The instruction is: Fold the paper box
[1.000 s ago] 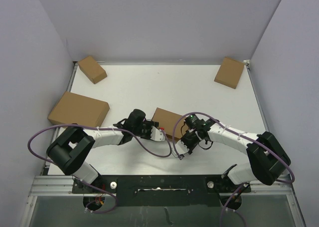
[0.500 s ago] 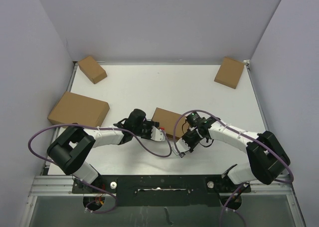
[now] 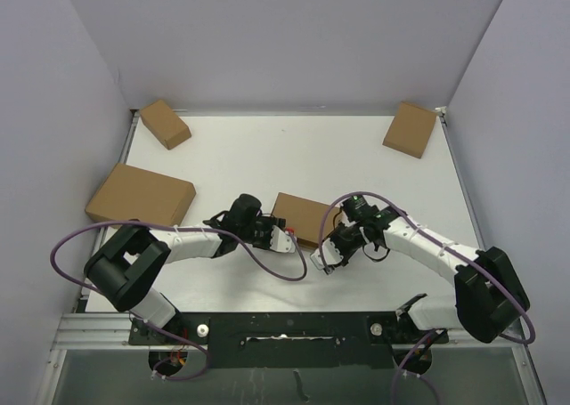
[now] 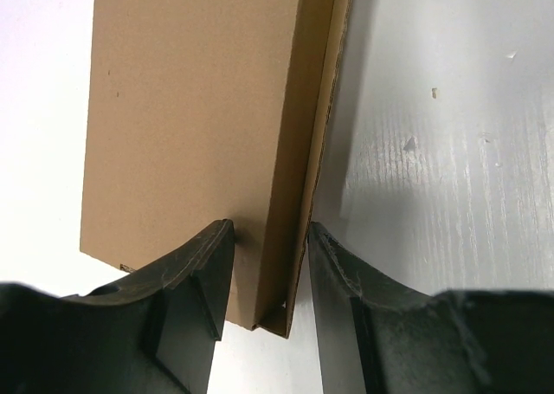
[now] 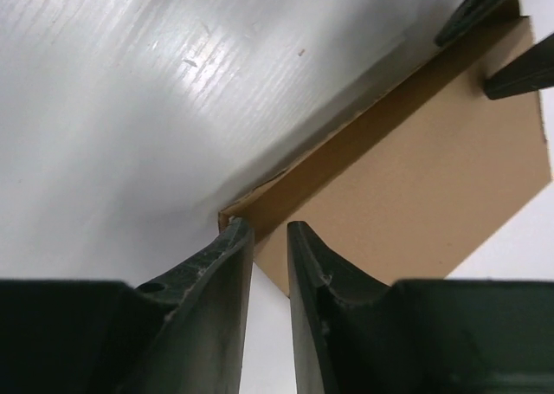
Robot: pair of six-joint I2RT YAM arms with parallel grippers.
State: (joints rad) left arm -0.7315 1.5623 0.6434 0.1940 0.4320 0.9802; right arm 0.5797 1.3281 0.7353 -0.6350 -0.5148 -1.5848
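- Four brown cardboard boxes sit on the white desk (image 3: 267,156), and the paper box (image 3: 301,214) that counts is the one at the front middle, right between the two arms
- the rest are parked out of the way: far-left box (image 3: 165,123) in the back left corner, big left box (image 3: 141,196) at the left edge, far-right box (image 3: 411,129) in the back right corner, all well apart from the action
- left tool (image 3: 283,238) is at the paper box's near left corner, jaws partway open and straddling the edge. In the left wrist view one finger (image 4: 203,273) lies on the flat top panel and the other sits against the outer side wall, so it looks to me like a clamp on that edge
- right tool (image 3: 321,263) is just off the near right corner with its jaws only a narrow slit apart. The cardboard corner sits right at one fingertip (image 5: 229,238), but I see nothing pinched between them, so I'd call it barely open and empty
- progress-wise I'd say it's nearly there: the top panel lies flat and closed, the side wall stands straight under it, but a loose flap edge sticks out along the near side
- what's left is probably just seating or pressing that near edge. The tuck tabs are hidden, so I can't tell if they're fully in
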